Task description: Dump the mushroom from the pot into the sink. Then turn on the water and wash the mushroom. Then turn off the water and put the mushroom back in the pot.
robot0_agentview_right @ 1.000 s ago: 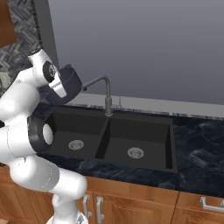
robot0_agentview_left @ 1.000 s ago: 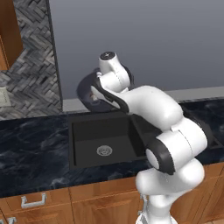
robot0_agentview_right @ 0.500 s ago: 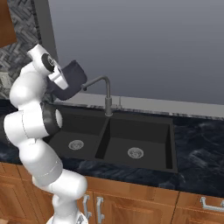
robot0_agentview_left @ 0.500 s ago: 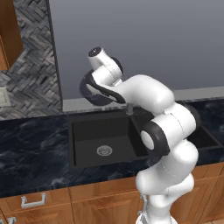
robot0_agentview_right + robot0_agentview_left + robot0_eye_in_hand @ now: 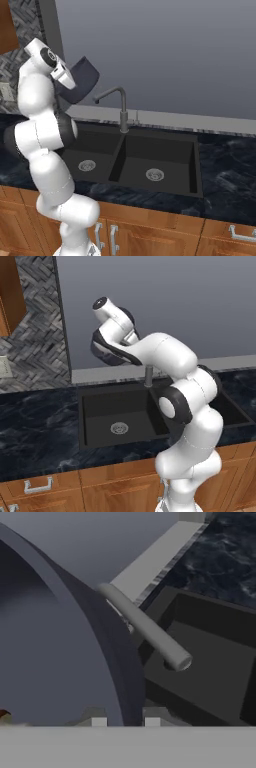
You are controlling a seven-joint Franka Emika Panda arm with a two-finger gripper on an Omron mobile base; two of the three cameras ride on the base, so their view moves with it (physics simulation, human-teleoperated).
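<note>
- Over the last second the arm has lifted and swung the pot [image 5: 80, 80] up, from just above the sink's back edge to high at the upper left of the right base view, well above the sink [image 5: 165, 162].
- The pot has also tipped further: in the left base view it is mostly hidden behind the wrist at upper centre, and its mouth is tilting over.
- The fingers [image 5: 125, 721] are clenched on the pot's rim; in the hand view the wall runs between them, at bottom centre.
- The mushroom [image 5: 4, 716] is a small brown speck inside the pot at the lower left edge of the hand view, so it has not dropped out.
- The faucet [image 5: 117, 102] stands to the right of the pot, its spout pointing toward it; no stream shows.
- Both basins lie bare apart from their drains.
- By my reading the dump is under way but unfinished; more tilt over the left basin seems needed, and the pot sits near the spout, so a knock looks possible.
</note>
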